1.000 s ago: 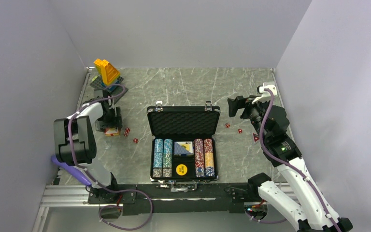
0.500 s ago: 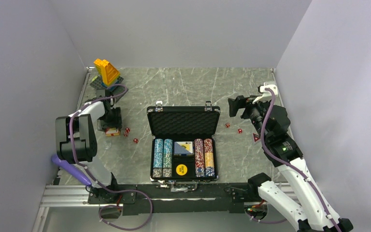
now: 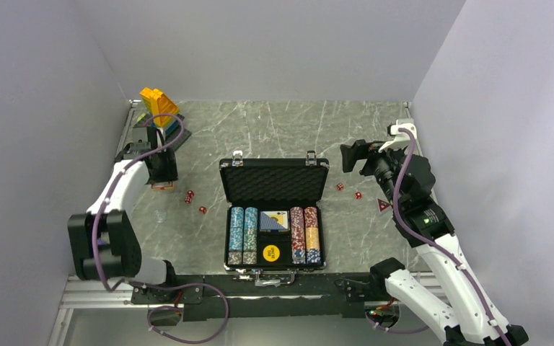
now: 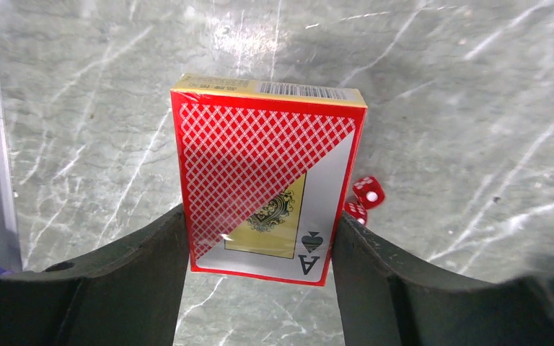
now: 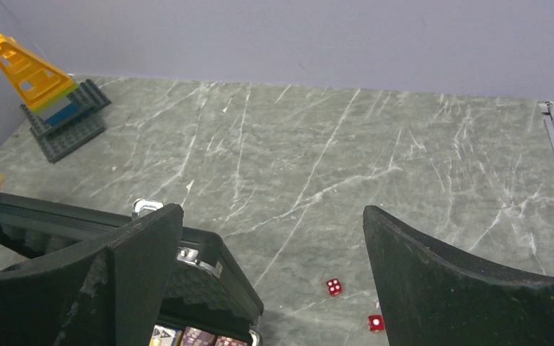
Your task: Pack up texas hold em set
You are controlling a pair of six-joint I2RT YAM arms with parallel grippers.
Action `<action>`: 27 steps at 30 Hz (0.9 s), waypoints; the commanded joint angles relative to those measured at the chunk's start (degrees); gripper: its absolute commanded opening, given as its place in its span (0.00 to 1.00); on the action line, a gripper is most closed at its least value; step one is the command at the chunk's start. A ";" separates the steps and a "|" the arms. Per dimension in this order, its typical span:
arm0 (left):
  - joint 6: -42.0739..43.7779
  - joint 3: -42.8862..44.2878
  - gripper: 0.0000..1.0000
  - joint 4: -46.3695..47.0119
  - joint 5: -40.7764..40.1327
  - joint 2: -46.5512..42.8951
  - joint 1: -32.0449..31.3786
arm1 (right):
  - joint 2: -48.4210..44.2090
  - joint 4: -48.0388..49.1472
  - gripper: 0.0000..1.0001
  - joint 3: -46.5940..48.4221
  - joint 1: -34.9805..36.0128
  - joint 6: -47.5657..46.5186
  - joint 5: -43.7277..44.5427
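**dealer_dan:** which hand's got the loose deck, and where does it go?

**me:** My left gripper [image 4: 260, 220]. Its jaws are clamped across the short width of the red diamond-backed cardboard card deck [image 4: 267, 166], with the long axis running straight out from my wrist. The flat black foam-lined case [image 3: 274, 182] lies open off to that hand's right, well apart. My right gripper [image 5: 270, 213] hangs wide open and empty, the case lid just to its left.

**dealer_dan:** any writing?

**me:** An "A" with a spade, and a barcode on the far end. No brand I can read.
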 commanded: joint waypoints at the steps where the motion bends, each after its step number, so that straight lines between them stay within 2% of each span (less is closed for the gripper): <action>1: -0.16 -1.08 0.00 1.89 -0.49 -9.42 -2.02 | 0.82 -1.27 0.99 3.45 -0.10 1.35 -2.03; 9: 0.56 -3.86 0.00 -0.16 -1.66 -27.69 -8.22 | 2.47 -6.75 0.99 7.33 -0.16 2.10 -3.67; 14: 1.40 1.15 0.00 -8.64 -2.79 -35.63 -15.92 | 4.79 -10.05 0.98 10.57 -0.09 4.19 -7.83; 20: 3.83 11.54 0.00 -15.93 -1.08 -40.20 -26.38 | 7.46 -11.48 0.95 14.09 -0.06 9.19 -15.96; 24: 4.34 15.28 0.00 -17.03 1.45 -38.44 -33.56 | 8.16 -7.16 0.94 12.71 -0.01 13.80 -24.19; 27: 5.78 15.83 0.00 -16.06 1.45 -36.87 -41.19 | 10.29 -4.80 0.91 12.87 -0.07 16.74 -27.96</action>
